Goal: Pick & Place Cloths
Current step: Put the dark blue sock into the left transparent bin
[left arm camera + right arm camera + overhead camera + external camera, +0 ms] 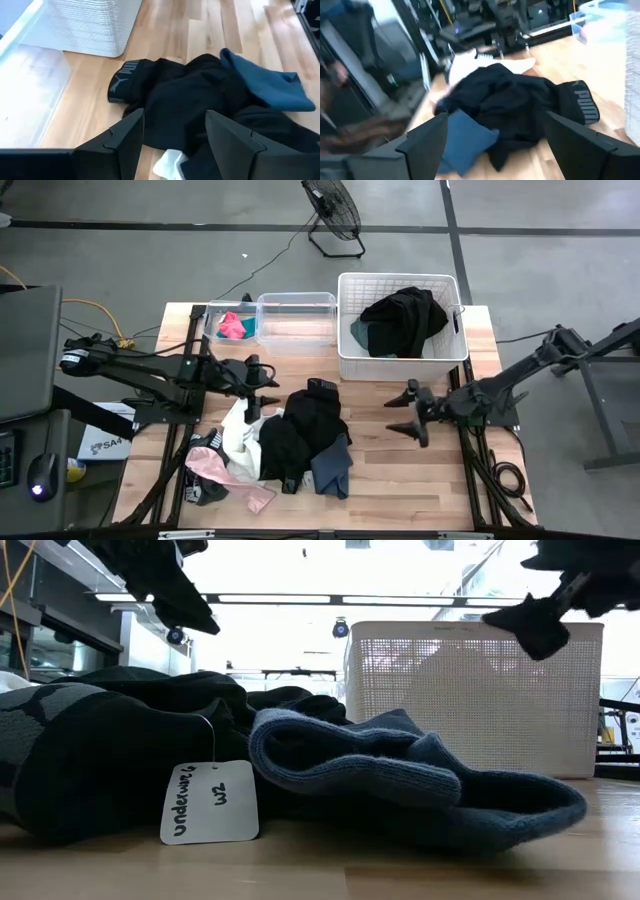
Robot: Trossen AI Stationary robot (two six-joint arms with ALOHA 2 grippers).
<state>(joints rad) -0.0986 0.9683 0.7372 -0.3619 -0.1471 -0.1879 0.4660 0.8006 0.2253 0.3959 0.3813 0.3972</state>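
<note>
Cloths (300,442) heaped on table, between both arms' open, empty jaws

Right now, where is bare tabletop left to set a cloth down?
Bare wood lies between the white basket and the right gripper, and right of the navy cloth. Crowded: the cloth pile beside the left gripper.

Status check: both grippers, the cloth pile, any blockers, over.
Left gripper open, empty, beside pile. Right gripper open, empty, right of it. Cloths heaped mid-table, some already in basket. Nothing blocking.
</note>
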